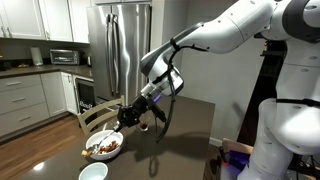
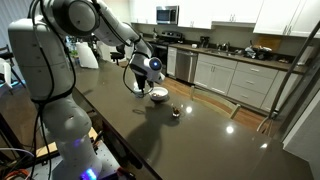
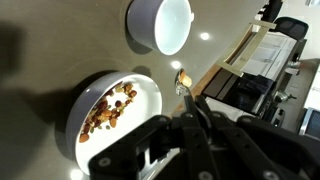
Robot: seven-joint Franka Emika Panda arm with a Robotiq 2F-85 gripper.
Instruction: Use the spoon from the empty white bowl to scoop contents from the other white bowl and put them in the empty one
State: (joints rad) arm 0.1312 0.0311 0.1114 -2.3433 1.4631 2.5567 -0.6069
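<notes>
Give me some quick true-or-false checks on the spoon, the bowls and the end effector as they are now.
1. The end effector grips the spoon. True.
2. The smaller white bowl has brown pieces in it. False: its inside is clean.
3. The wider white bowl holds the brown chunks. True.
4. The spoon lies in the smaller white bowl. False: it is held up, and in the wrist view its tip shows beside the wider white bowl's rim.

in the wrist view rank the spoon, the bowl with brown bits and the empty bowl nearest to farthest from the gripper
1. spoon, held in the gripper, sticking out ahead
2. bowl with brown bits, just to the left
3. empty bowl, at the top of the view
</notes>
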